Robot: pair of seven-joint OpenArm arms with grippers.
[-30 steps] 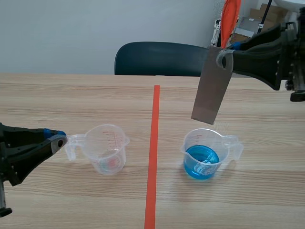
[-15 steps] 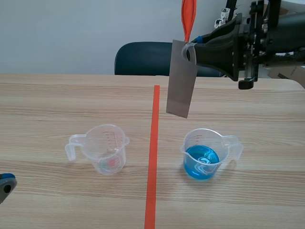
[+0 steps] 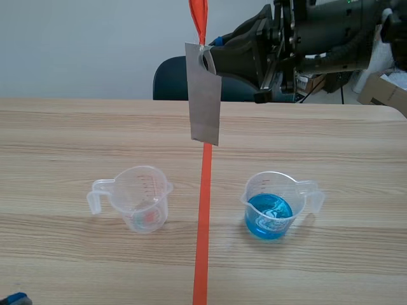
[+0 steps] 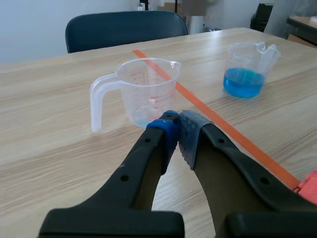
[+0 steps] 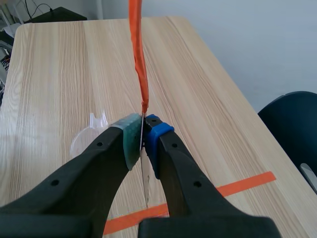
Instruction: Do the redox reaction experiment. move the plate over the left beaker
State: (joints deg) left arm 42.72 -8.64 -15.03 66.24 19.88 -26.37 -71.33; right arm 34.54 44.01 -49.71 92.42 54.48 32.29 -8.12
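A grey metal plate (image 3: 205, 94) with an orange ribbon (image 3: 198, 19) at its top hangs high above the red tape line, a little right of the empty clear left beaker (image 3: 143, 197). My right gripper (image 3: 206, 58) is shut on the plate's top; in the right wrist view the plate (image 5: 143, 171) shows edge-on between the pads, with the ribbon (image 5: 138, 54) rising ahead and the empty beaker (image 5: 88, 135) partly hidden below. My left gripper (image 4: 174, 126) is shut on nothing, low near the table's front, well away from the empty beaker (image 4: 143, 90).
A second clear beaker (image 3: 273, 204) holding blue liquid stands right of the tape line (image 3: 203, 210), also seen as the blue beaker (image 4: 246, 68) in the left wrist view. A dark chair (image 3: 175, 76) stands behind the table's far edge.
My right arm carried the plate leftward from above the blue beaker to over the tape line. My left arm drew back toward the near left corner, almost out of the scene view.
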